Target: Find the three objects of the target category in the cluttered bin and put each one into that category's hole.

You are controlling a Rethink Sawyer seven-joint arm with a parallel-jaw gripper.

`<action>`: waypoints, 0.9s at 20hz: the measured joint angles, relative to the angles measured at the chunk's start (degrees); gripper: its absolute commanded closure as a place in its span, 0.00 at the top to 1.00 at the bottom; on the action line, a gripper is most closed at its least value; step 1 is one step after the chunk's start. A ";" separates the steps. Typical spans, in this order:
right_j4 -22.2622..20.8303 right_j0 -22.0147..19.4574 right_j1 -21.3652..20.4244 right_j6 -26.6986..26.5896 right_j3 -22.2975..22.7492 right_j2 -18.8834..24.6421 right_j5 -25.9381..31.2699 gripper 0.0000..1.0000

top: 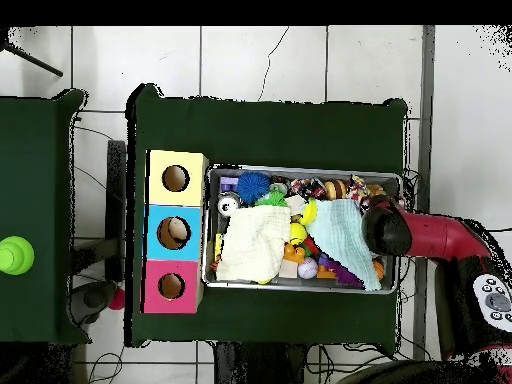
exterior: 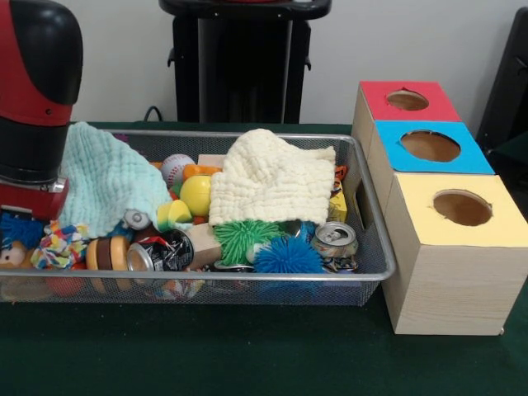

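Front view: the red and black arm (exterior: 33,107) comes down over the left end of the wire-mesh bin (exterior: 375,276), its claw hidden below the wrist, so whether it is wide or narrow cannot be told. Beside the arm lies a mint cloth (exterior: 107,186); a cream cloth (exterior: 268,177) covers the bin's middle. Between them sits a yellow ball (exterior: 195,196), well to the right of the arm. Green (exterior: 245,239) and blue (exterior: 286,257) spiky balls and a can (exterior: 334,242) lie at the near rim. The red-topped box's hole (exterior: 407,100) stands farthest back, right of the bin.

Overhead view: the arm (top: 400,232) hangs over the bin's right end (top: 392,178); the red box's hole (top: 171,286) sits beyond the opposite end.
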 measured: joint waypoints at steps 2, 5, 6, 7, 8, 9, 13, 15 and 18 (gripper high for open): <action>0.01 -0.22 0.17 0.00 0.00 0.15 -0.01 1.00; 0.00 -0.44 0.14 0.00 -0.01 0.48 0.00 1.00; 0.00 -0.44 0.14 0.00 -0.01 0.48 0.00 1.00; 0.00 -0.44 0.14 0.00 -0.01 0.49 0.00 1.00; 0.01 -0.46 0.14 0.00 0.00 0.50 0.00 1.00; 0.01 -0.49 0.14 0.00 0.00 0.54 0.00 1.00; 0.00 -1.51 0.15 0.00 0.02 1.87 0.01 1.00; 0.00 -2.34 0.24 0.00 0.04 2.78 0.01 1.00; 0.04 -3.76 0.44 0.00 0.16 4.28 0.02 1.00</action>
